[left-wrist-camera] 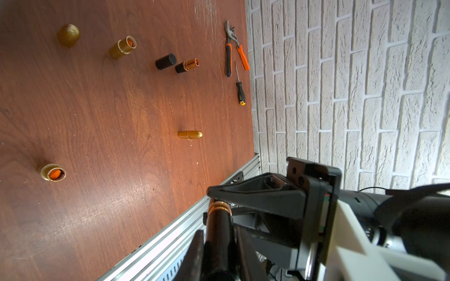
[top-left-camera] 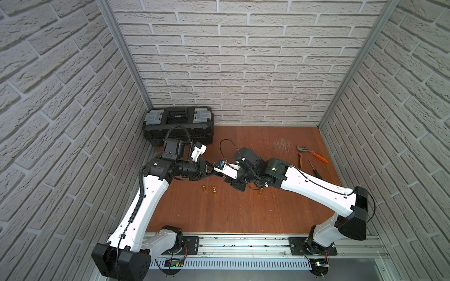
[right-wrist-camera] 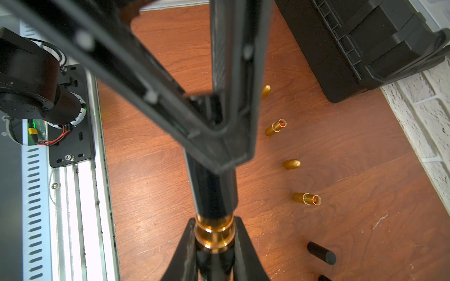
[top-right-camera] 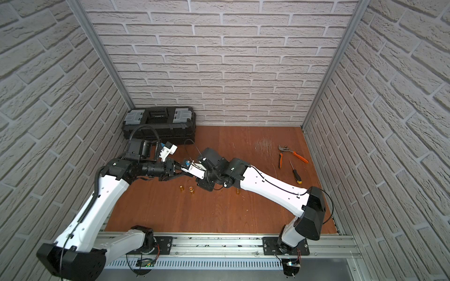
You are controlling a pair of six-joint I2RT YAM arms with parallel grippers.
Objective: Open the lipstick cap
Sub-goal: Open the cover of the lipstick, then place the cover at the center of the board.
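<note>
1 black lipstick point(right-wrist-camera: 211, 192) is hanging above the table point(top-left-camera: 243, 214), left gripper point(left-wrist-camera: 218, 231) clenching its barrel, right gripper point(right-wrist-camera: 214, 226) pinching its copper collar point(left-wrist-camera: 219, 206); the cap is seemingly still sitting on.

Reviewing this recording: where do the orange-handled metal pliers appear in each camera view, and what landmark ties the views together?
Top view: orange-handled metal pliers lie on the table near the side wall, beside a black-handled screwdriver.
Top view: same spot.
Left wrist: on the wood by the brick wall, next to the screwdriver.
Right wrist: not in it.
Shared landmark: the aluminium rail at the table's front edge, in all four views.
</note>
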